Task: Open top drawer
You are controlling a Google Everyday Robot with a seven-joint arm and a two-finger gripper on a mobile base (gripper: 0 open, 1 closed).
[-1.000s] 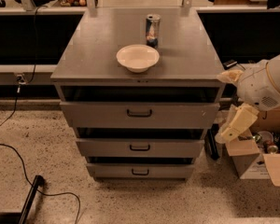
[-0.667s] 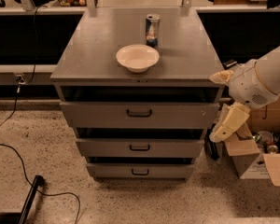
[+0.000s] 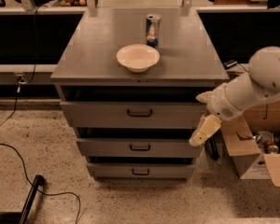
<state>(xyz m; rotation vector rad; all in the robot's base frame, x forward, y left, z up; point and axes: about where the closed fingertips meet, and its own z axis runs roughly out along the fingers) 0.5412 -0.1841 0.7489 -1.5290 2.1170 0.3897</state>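
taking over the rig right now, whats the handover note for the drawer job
Gripper: open, empty, at the right end of the top drawer, off its handle.
Top drawer: not visibly pulled out, handle untouched.
On the cabinet top: a bowl and a can.
Done: nothing on the drawer itself.
Left: bring the gripper across to the handle, grip it, pull the drawer out.
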